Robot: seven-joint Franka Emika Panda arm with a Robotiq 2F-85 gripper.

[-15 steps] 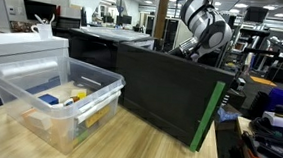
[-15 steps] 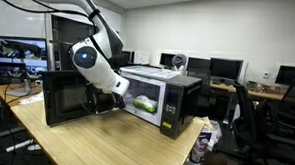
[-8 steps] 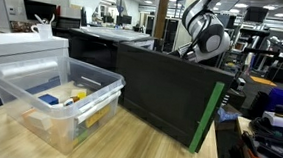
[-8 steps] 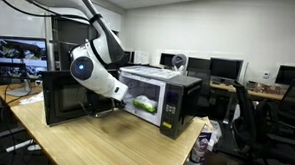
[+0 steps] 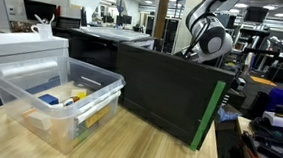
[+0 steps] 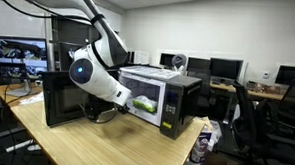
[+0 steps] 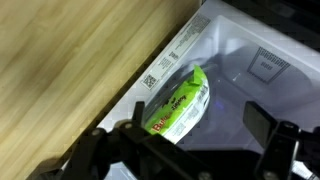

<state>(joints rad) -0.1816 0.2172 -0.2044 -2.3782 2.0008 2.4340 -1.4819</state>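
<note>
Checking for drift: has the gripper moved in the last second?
Yes. Against the microwave, the gripper has shifted a little, at about the same height.

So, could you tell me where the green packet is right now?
The green packet lies on the floor of the open microwave, close to its front edge, in the middle of the wrist view.

Open-plan office: monitors (image 6: 224, 68), desks (image 6: 262, 93), swivel chairs (image 6: 254, 115).
</note>
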